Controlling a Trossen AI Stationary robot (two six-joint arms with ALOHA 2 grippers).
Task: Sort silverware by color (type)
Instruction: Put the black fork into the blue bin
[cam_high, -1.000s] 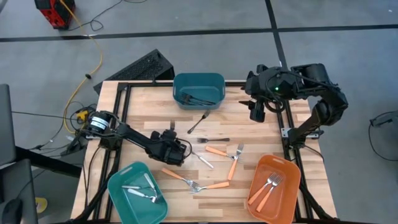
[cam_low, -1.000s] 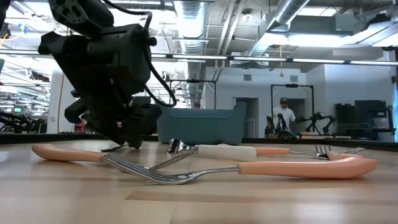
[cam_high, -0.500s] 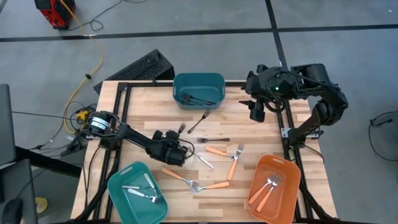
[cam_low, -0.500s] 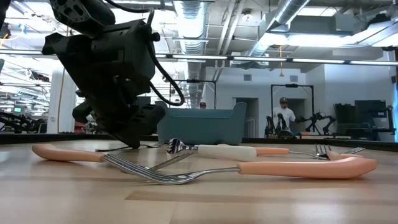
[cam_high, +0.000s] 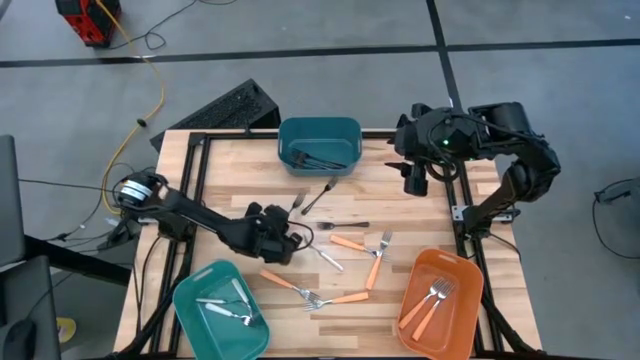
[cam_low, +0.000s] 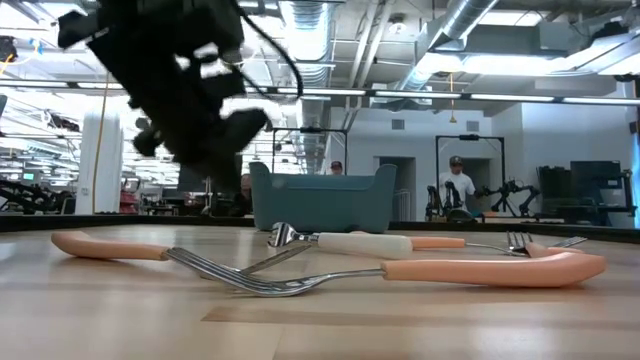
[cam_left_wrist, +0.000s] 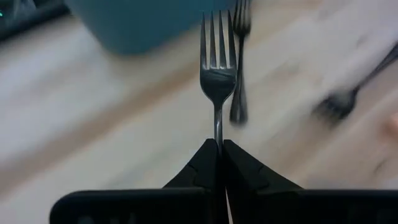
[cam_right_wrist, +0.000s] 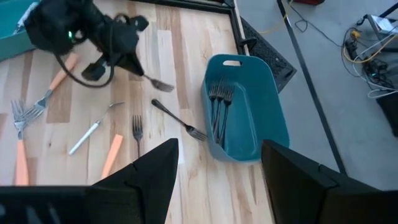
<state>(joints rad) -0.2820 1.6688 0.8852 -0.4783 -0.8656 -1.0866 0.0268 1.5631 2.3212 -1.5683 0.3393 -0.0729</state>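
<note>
My left gripper (cam_high: 289, 217) hangs over the table's middle left, shut on a dark fork (cam_left_wrist: 217, 74) whose tines point toward the far dark teal bin (cam_high: 320, 128). My right gripper (cam_high: 415, 180) waits open, high over the far right. On the wood lie two more dark forks (cam_high: 320, 193) (cam_high: 345, 226), a white-handled utensil (cam_high: 325, 257) and several orange-handled forks (cam_high: 350, 243). The right wrist view shows my left gripper (cam_right_wrist: 134, 65) with its fork (cam_right_wrist: 158, 83) above the table. My left gripper pinches the dark fork's thin handle (cam_left_wrist: 217, 127) between its two fingertips. The fingers slant down from the table's left side, in line with the fork. The fork sticks straight out beyond them, tines foremost, lifted clear of the table.
The far dark teal bin holds dark forks (cam_right_wrist: 219, 99). A light teal bin (cam_high: 192, 300) at the near left holds white-handled utensils. An orange bin (cam_high: 462, 270) at the near right holds orange-handled forks. A black frame borders the table.
My left gripper has risen from the tabletop, taking the dark fork up with it. The fork, which lay on the wood, now hangs clear of it. My right arm has kept still.
</note>
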